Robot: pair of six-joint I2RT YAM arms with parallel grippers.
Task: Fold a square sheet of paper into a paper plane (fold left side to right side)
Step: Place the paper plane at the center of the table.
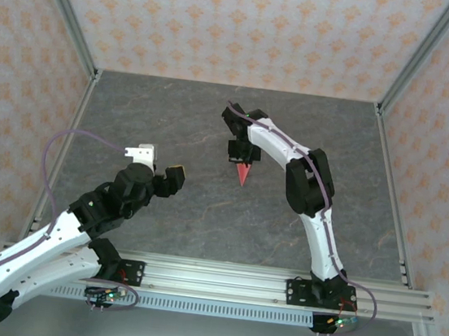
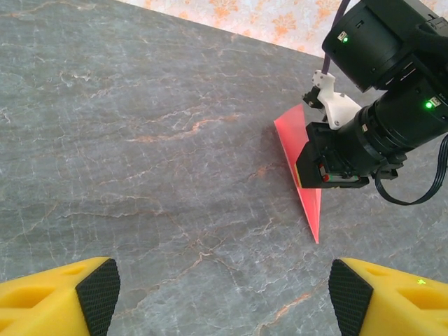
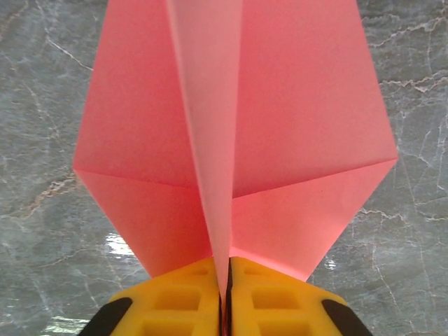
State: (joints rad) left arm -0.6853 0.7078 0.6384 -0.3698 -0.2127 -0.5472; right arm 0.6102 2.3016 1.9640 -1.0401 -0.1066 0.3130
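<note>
Right gripper is pinched shut on the raised centre fold of the paper plane, gripping about midway along its length. The pink wings spread out either side over the grey marble table. The plane sits mid-table, a bit far and right of centre, sharp tip pointing toward the near edge. Left gripper has its jaws wide apart with nothing between them, over bare table to the near left, well apart from the plane.
</note>
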